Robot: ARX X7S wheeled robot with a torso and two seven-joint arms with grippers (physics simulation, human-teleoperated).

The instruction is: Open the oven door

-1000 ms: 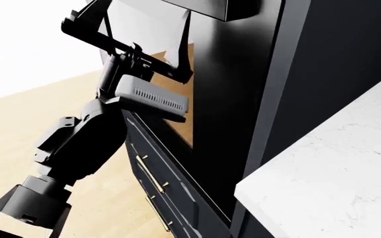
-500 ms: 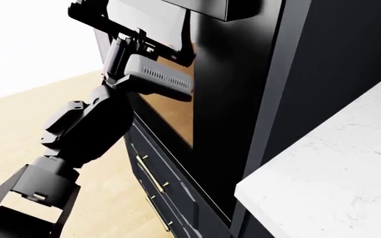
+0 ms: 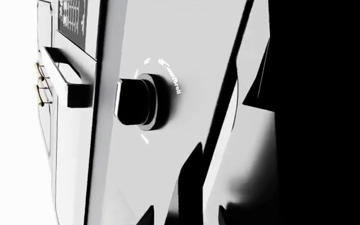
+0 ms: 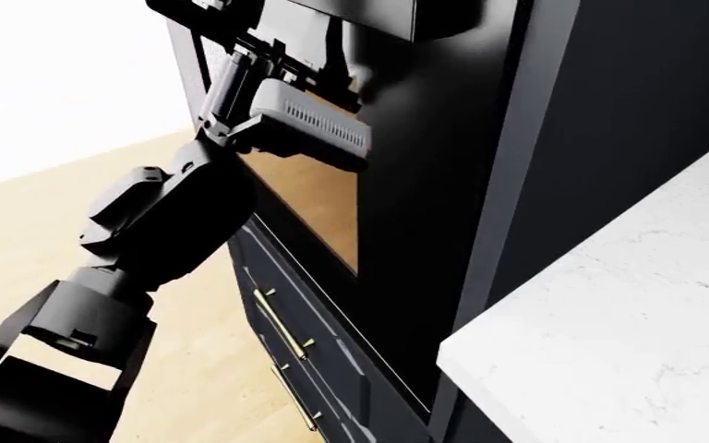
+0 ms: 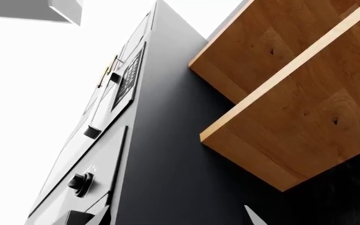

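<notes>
A white marble counter sits well to the right of the left claw, lower down. Pale wood floor spreads beneath that claw. Two wooden shelves jut from the dark cabinet side.

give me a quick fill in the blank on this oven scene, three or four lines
1. The arm raised against the oven door is the robot's ____ arm.
2. The drawer handles below the oven are ____ coloured.
3. The counter at the right of the head view looks like white ____.
4. In the left wrist view, a round black ____ sits on the oven's front panel.

Missing words: left; brass; marble; knob
</notes>
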